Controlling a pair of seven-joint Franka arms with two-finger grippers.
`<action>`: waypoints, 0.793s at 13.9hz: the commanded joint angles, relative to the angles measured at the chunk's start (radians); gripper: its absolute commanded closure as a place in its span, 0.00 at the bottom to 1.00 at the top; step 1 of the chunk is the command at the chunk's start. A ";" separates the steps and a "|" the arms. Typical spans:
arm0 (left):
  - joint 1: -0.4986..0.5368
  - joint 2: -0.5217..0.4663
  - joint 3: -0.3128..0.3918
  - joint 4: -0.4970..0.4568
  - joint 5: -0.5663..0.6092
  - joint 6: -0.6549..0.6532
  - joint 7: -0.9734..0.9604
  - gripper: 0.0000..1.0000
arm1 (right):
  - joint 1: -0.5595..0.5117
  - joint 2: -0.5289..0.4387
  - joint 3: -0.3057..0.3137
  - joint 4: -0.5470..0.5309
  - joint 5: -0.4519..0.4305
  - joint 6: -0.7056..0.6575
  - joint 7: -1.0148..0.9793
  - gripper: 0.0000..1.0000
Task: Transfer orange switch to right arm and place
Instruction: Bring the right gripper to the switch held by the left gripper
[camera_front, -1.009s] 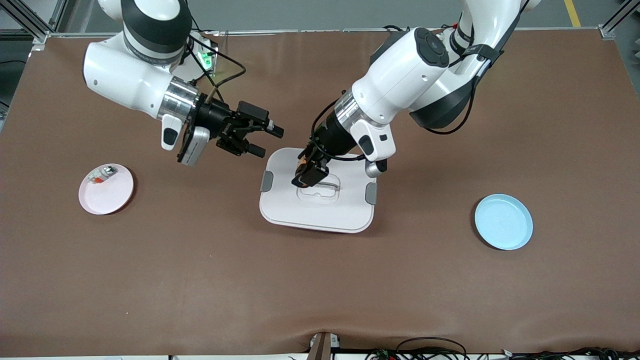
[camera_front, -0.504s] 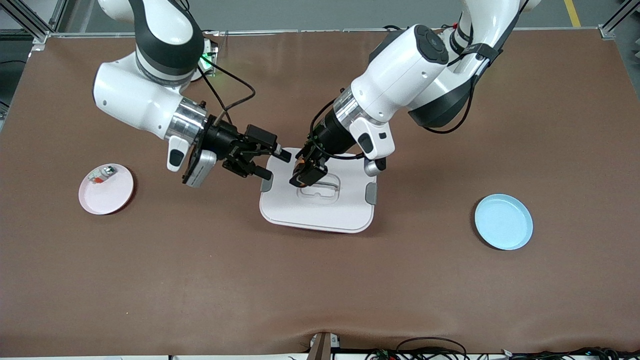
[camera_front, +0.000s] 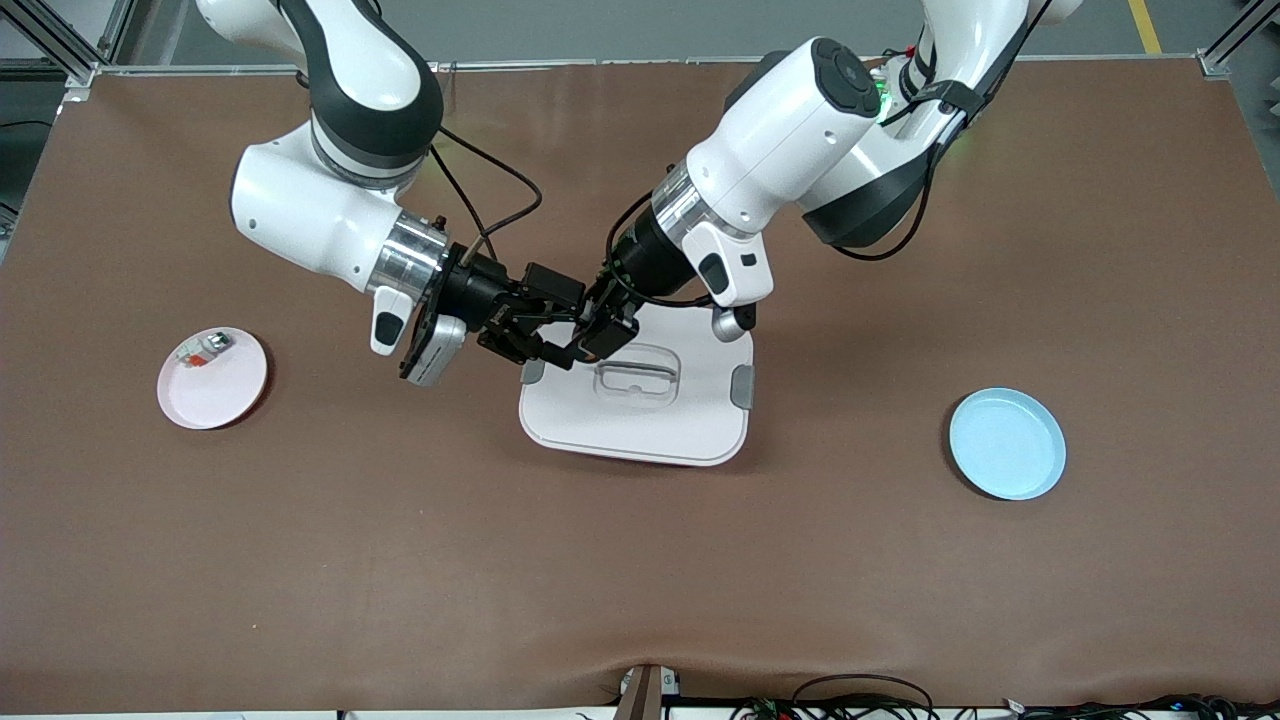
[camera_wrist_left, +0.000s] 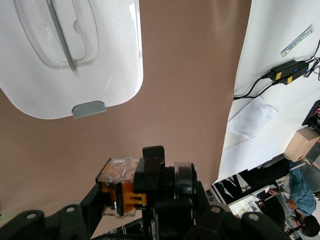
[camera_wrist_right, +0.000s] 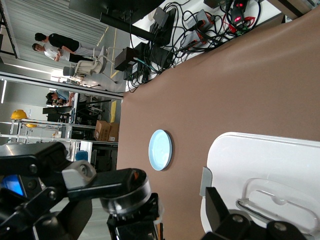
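Left gripper (camera_front: 590, 338): clamped on the tiny black push-button orange switch (camera_wrist_left: 121, 187), over the white rectangular plastic lid (camera_front: 640, 420).
Right gripper (camera_front: 545, 325): fingers spread, flanking the switch.
Change: right arm has moved in slightly from close by.
Meaning: handover looks imminent.

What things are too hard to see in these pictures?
- Front view: the orange switch is hidden where the left tool and right tool meet over the white lid.
- Front view: the small part on the pink plate is too tiny to identify.
- Right wrist view: the pink plate is out of frame.
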 joint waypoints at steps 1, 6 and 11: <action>-0.012 0.008 0.007 0.025 0.018 0.006 -0.028 0.70 | 0.013 0.016 -0.010 0.026 0.026 0.007 -0.024 0.00; -0.012 0.005 0.007 0.026 0.018 0.006 -0.028 0.70 | 0.011 0.008 -0.009 0.006 0.023 0.005 -0.061 0.17; -0.012 0.004 0.007 0.028 0.020 0.008 -0.026 0.70 | 0.030 -0.019 -0.009 -0.025 0.024 0.002 -0.052 0.16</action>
